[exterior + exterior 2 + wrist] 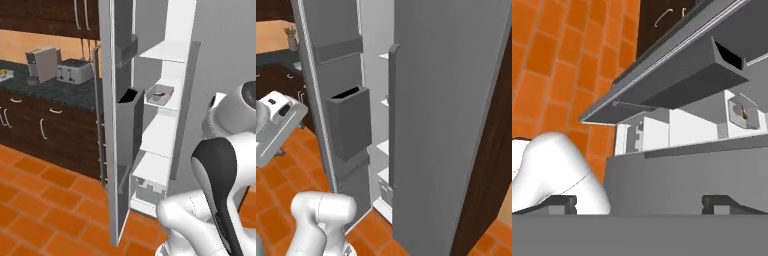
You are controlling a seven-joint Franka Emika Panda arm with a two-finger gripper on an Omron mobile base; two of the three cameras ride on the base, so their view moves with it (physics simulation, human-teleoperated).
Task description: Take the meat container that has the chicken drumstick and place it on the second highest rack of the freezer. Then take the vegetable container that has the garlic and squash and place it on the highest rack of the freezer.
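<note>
One meat container (159, 94) on freezer (165, 105) rack, prob. well beyond fingers (557, 202).

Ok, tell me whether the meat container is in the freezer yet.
In. The meat container with the chicken drumstick sits on the second highest rack of the freezer, whose door stands open.

Nothing could be read anywhere: no label, brand, number or sign showed on the freezer (150, 30), its door bins (348, 125), the toaster (74, 71) or the coffee machine (42, 64).
</note>
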